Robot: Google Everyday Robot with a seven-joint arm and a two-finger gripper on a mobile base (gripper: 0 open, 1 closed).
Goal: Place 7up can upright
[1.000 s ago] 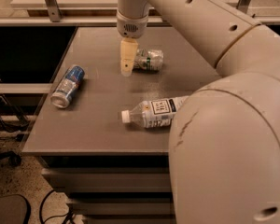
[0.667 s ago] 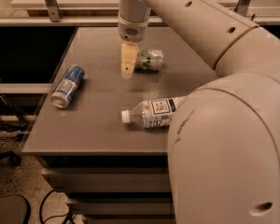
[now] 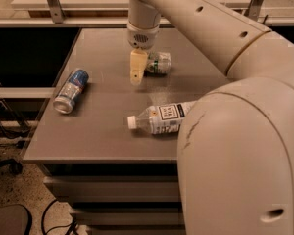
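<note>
The 7up can [image 3: 160, 62], silvery-white with green markings, lies on its side on the grey table [image 3: 103, 136], toward the back middle. My gripper [image 3: 137, 68] hangs from the white arm, pointing down, right at the can's left end and just above the tabletop. The gripper's cream-coloured tip hides the can's left end. I cannot tell whether it touches the can.
A blue-and-silver can [image 3: 71, 90] lies on its side at the table's left. A clear plastic bottle with a white label [image 3: 159, 119] lies on its side near the front middle. My arm's large white body [image 3: 240, 160] covers the right side of the view.
The gripper has dropped slightly toward the tabletop beside the 7up can. The can, the blue can and the bottle have not moved.
</note>
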